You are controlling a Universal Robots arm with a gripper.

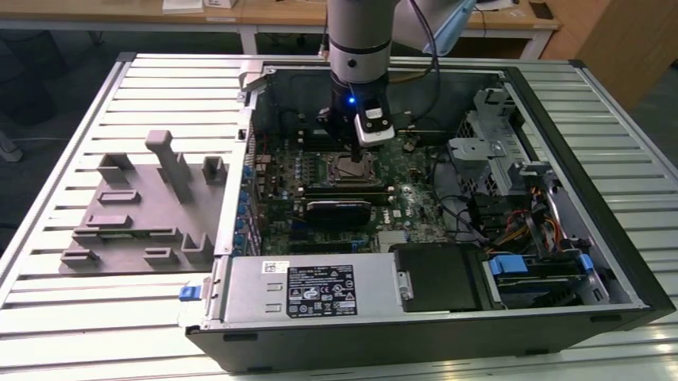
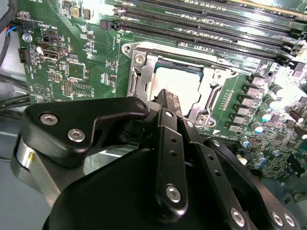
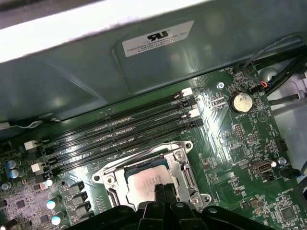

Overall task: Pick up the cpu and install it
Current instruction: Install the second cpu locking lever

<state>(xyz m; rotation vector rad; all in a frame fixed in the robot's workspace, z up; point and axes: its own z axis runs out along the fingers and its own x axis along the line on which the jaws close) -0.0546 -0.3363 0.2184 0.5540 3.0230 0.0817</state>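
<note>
A slatted metal bench (image 1: 63,317) carries the open computer case (image 1: 593,262), with a grey fixture tray (image 1: 138,214) beside it on the exterior view's left. My gripper (image 3: 164,188) hangs directly over the socket (image 3: 182,158) on the motherboard (image 3: 240,139), its fingers (image 2: 169,103) pressed together and holding nothing. The cpu (image 3: 144,184) lies inside the socket frame, silvery top up. I judge the risk to be seating: if the chip sits slightly skewed, any downward press could bend the socket contacts beneath it.

silver-grey arm (image 1: 358,32) with a blue light; black tool (image 2: 168,143) linkages studded with silver screws.
</note>
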